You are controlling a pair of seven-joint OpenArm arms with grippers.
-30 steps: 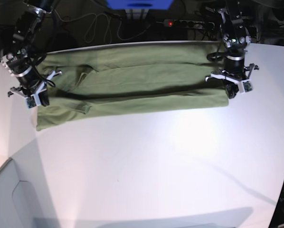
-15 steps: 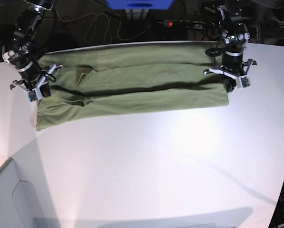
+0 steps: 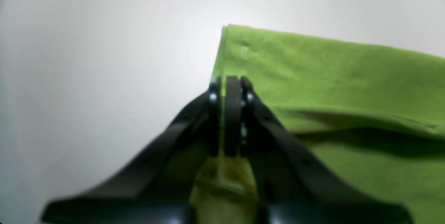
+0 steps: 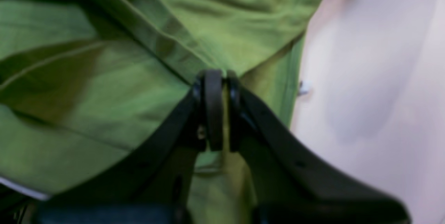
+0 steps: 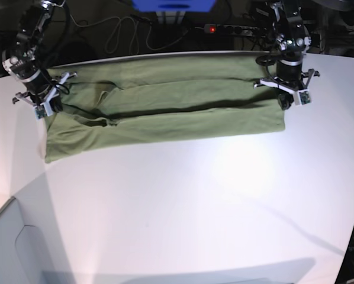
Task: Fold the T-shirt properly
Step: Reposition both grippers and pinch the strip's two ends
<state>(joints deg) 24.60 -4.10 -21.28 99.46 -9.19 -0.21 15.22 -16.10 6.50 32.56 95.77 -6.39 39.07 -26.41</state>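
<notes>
Clenched jaws of the left gripper (image 3: 229,119) and right gripper (image 4: 217,111) are pinching the T-shirt (image 5: 165,109); both are laying its edge back.

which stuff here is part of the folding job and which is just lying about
In the job:
T-shirt
left gripper, shut on the T-shirt
right gripper, shut on the T-shirt
table

Just lying about:
power strip
cables
blue box

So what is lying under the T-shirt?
Under the T-shirt only the white table shows, around the cloth's edges. The shirt is folded in layers, so the lower layers and the table beneath them are covered and cannot be seen.
</notes>
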